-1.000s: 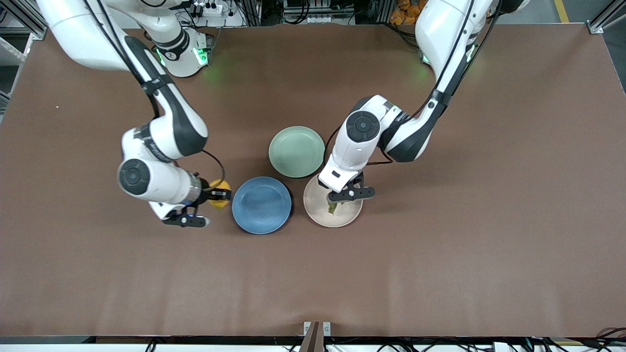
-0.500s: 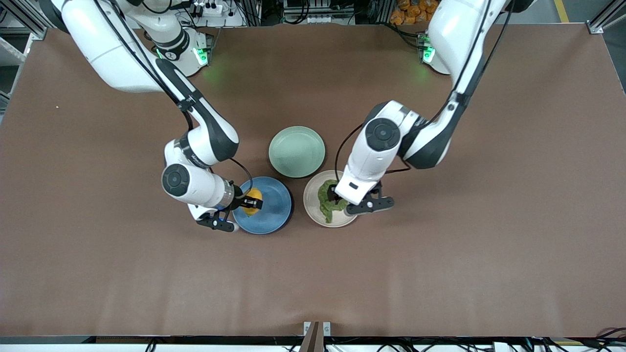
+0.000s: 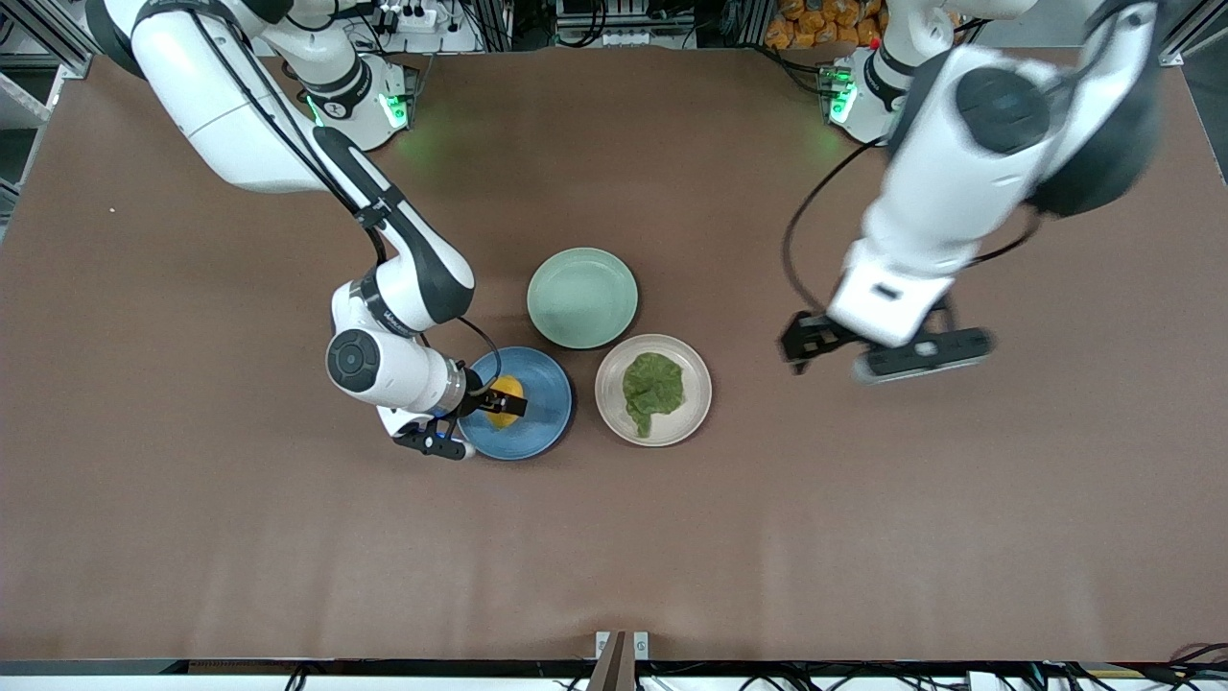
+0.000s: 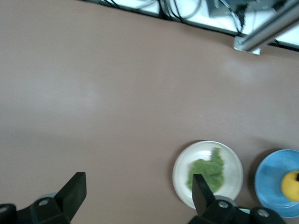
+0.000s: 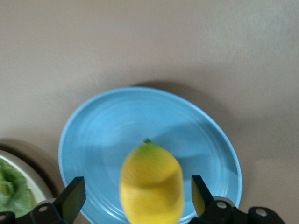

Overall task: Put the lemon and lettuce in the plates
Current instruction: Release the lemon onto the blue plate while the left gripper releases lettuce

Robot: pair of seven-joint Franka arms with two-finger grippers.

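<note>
The lemon (image 3: 503, 400) is in the blue plate (image 3: 542, 427), between the spread fingers of my right gripper (image 3: 507, 405). In the right wrist view the lemon (image 5: 152, 184) shows between the open jaws with a gap on each side, over the blue plate (image 5: 103, 121). The lettuce (image 3: 652, 386) lies in the beige plate (image 3: 698, 369). My left gripper (image 3: 804, 345) is open and empty, raised over bare table toward the left arm's end. Its wrist view shows the lettuce (image 4: 208, 169) in the beige plate (image 4: 184, 163) and the lemon (image 4: 290, 185).
An empty mint-green plate (image 3: 582, 297) sits farther from the front camera than the blue and beige plates, touching neither. The brown table mat (image 3: 614, 557) stretches out all round the plates.
My right gripper carried the lemon from beside the blue plate to over it and opened. My left gripper let go of the lettuce in the beige plate and rose away toward its end.
</note>
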